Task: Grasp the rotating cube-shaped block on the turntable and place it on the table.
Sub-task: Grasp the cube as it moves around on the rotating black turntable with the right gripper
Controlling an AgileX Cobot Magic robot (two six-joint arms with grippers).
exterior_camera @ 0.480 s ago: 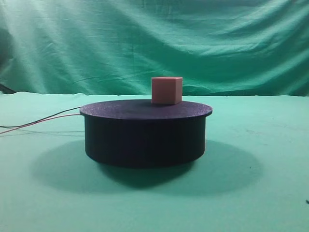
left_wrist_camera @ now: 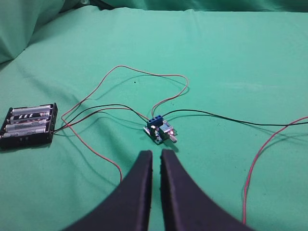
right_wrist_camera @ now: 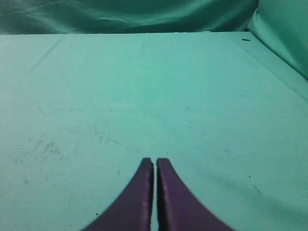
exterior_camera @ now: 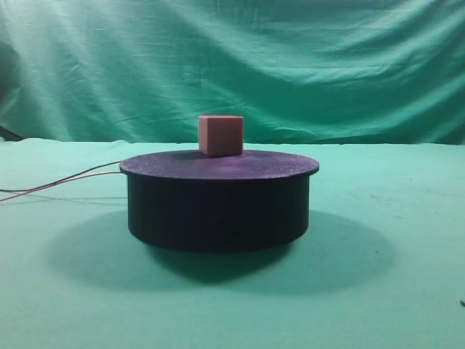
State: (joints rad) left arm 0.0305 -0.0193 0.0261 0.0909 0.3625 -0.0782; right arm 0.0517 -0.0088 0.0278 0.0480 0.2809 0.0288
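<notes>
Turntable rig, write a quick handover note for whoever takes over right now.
Left pincer: shut, holding nothing, over the table near a battery holder and a small circuit board.
Right pincer: shut, holding nothing, above bare green cloth.
Cube-shaped block: on the turntable, left of centre toward the back in the high view.
Done: nothing; neither arm shows in the high view.
Left: grasp the block and set it on the table.

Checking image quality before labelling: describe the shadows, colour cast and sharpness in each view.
Exterior high: soft overall, the turntable casts a broad dark shadow on the table. Left wrist: crisp on the wires, the left hand blurred. Right wrist: bluish-green cast, the right hand looks purple.
</notes>
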